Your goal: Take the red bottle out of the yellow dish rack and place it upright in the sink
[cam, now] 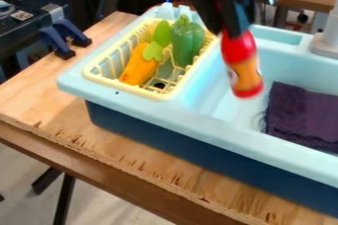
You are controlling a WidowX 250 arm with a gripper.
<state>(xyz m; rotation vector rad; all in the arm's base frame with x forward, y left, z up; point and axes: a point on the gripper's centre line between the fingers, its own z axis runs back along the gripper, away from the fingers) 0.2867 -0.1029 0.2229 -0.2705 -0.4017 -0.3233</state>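
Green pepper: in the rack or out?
In. The green pepper sits within the walls of the yellow rack, beside the orange vegetable.

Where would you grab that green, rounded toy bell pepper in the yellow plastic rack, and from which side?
Probably by the upper body of the green pepper, below its stem, coming from above: it looks upright, stem up, with bulging sides to squeeze. The yellow rack has walls that would hinder a low side approach, and flat light-green leaves sit close beside it.
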